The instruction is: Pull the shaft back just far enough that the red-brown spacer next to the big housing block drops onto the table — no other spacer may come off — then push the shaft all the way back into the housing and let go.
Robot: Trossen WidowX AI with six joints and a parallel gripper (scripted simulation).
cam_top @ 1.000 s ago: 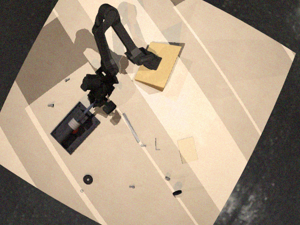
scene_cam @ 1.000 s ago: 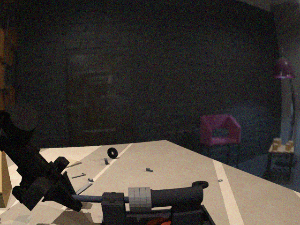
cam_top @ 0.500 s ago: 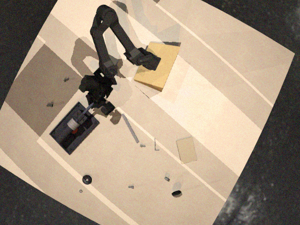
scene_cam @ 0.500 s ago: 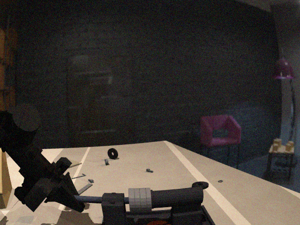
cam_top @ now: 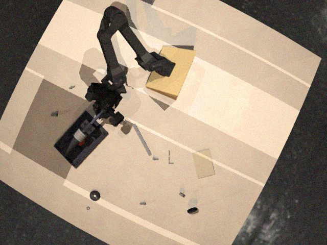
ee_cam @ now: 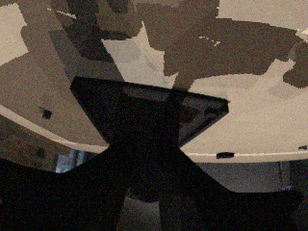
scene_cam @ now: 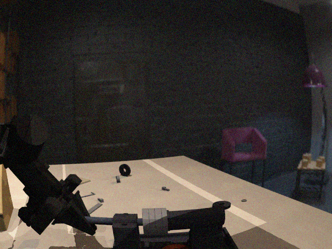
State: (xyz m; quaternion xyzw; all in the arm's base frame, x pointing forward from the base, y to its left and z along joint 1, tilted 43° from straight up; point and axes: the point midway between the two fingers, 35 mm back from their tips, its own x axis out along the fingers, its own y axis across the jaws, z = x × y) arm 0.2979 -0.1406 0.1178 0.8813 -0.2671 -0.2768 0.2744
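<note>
The fingers of the gripper (cam_top: pixel 101 112) (scene_cam: pixel 90 220) (ee_cam: pixel 144 153) are clenched on the outer end of the shaft (cam_top: pixel 96 118) (scene_cam: pixel 100 220), the wrist view being too dark to show the contact itself. From there the shaft runs through the support post (cam_top: pixel 87 127) (scene_cam: pixel 124 227) and on into the pale grey spacers (cam_top: pixel 79 135) (scene_cam: pixel 154 221), which sit together on it.

Beyond them is the housing (cam_top: pixel 71 143) (scene_cam: pixel 196 218), and the grey stack appears to stand right against its mouth; bare shaft shows between stack and post. The red-brown spacer (cam_top: pixel 81 143) (scene_cam: pixel 175 246) is off the shaft — it lies low beside the housing, within the dark tray (cam_top: pixel 91 152) (scene_cam: pixel 231 238) (ee_cam: pixel 120 84) that stands on the surface (cam_top: pixel 126 184) (scene_cam: pixel 187 198).

So the drop looks done, and no grey spacer is seen loose. The return push seems only partly done, though the shaft's inner tip is hidden and full depth cannot be told. What remains is to make sure of the seating — pressing straight along the shaft through the travel that is left — then open the fingers and back away without dragging it outward.
</note>
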